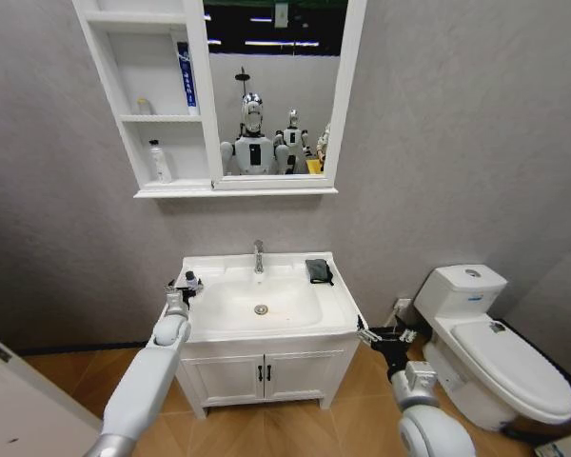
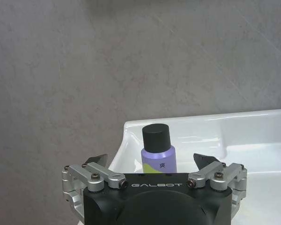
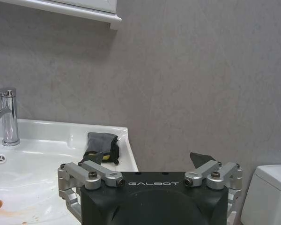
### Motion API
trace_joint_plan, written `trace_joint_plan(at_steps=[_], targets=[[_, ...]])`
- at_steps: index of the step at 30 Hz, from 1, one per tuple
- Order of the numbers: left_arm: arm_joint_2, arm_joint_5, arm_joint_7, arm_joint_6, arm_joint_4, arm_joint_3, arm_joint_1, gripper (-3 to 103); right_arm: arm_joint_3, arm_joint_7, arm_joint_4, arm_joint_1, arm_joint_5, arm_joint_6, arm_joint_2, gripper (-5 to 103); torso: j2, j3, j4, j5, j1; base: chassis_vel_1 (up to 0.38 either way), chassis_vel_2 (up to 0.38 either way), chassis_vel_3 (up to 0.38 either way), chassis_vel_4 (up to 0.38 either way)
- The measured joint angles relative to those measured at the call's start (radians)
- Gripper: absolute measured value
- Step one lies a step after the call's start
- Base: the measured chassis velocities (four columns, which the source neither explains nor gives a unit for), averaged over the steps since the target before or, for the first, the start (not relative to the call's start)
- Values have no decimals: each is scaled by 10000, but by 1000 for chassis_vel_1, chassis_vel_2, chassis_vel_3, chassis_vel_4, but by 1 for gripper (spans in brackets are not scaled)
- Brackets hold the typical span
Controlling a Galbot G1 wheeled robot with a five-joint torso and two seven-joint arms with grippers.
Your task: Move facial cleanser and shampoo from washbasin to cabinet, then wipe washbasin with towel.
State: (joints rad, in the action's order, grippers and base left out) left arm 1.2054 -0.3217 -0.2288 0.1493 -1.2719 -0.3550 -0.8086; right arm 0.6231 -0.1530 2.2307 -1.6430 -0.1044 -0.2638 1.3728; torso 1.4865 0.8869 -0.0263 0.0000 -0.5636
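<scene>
The left gripper (image 2: 150,161) stood open at the washbasin's (image 1: 338,303) left rim, its 2 dark fingertips (image 2: 97,160) spread to either side of a small bottle (image 2: 158,151) without touching it. The bottle, upright on the basin's left rim, had a lilac cylindrical body with a yellow-green patch and a matte black round cap. It sat between the fingers, just beyond the gripper's black housing and bare-metal linkages.

The right gripper (image 1: 380,334) hung off the washbasin's front-right corner, beside the vanity (image 1: 266,373), its fingers likewise spread and holding nothing. Beyond it, the towel (image 3: 102,147) lay bunched on the basin's back-right corner, a soft dark grey cloth touching the glossy white ceramic.

The washbasin was a white rectangular top with an oval bowl, a round drain (image 1: 261,308) at its centre and a chrome faucet (image 1: 259,256) at the back edge. Above it hung the cabinet (image 1: 152,105), a narrow white shelf unit joined to a white-framed mirror (image 1: 276,86). A blue-and-white tube (image 1: 185,78) stood on its middle shelf, and a pale bottle (image 1: 158,162) stood on the bottom 1.
</scene>
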Motion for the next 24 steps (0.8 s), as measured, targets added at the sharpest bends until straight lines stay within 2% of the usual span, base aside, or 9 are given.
trace_joint_plan(at_steps=[5,8,9,11,12,15,16,18,24], targets=[[158,-11,40,-2,378,47,287,100,-93,-2,-51,4,117,27,93,100,0,0,-2,0,0,0,0,0,0],[294,-33,33,22,687,64,471,88,-235,0,-95,-13,230,97,163,100,0,0,-2,0,0,0,0,0,0],[294,-33,33,22,687,64,471,88,-235,0,-95,-13,230,97,163,100,0,0,-2,0,0,0,0,0,0],[374,-35,-12,36,807,38,486,77,-280,3,-108,-1,241,110,164,100,0,0,0,0,0,0,0,0,0],[374,-35,-12,36,807,38,486,77,-280,3,-108,-1,241,110,164,100,0,0,0,0,0,0,0,0,0],[546,-50,-205,71,985,-29,529,60,-299,-23,-104,-87,173,116,163,100,0,0,-2,-1,0,0,0,0,0],[546,-50,-205,71,985,-29,529,60,-299,-23,-104,-87,173,116,163,100,0,0,-2,-1,0,0,0,0,0],[578,-56,-239,85,991,-118,529,49,-342,-23,-117,-100,157,116,143,100,0,0,-3,-1,0,0,0,0,0],[573,-80,-250,125,1005,-184,595,42,-381,-19,-157,-77,149,116,112,100,0,0,0,-1,0,0,0,0,0]])
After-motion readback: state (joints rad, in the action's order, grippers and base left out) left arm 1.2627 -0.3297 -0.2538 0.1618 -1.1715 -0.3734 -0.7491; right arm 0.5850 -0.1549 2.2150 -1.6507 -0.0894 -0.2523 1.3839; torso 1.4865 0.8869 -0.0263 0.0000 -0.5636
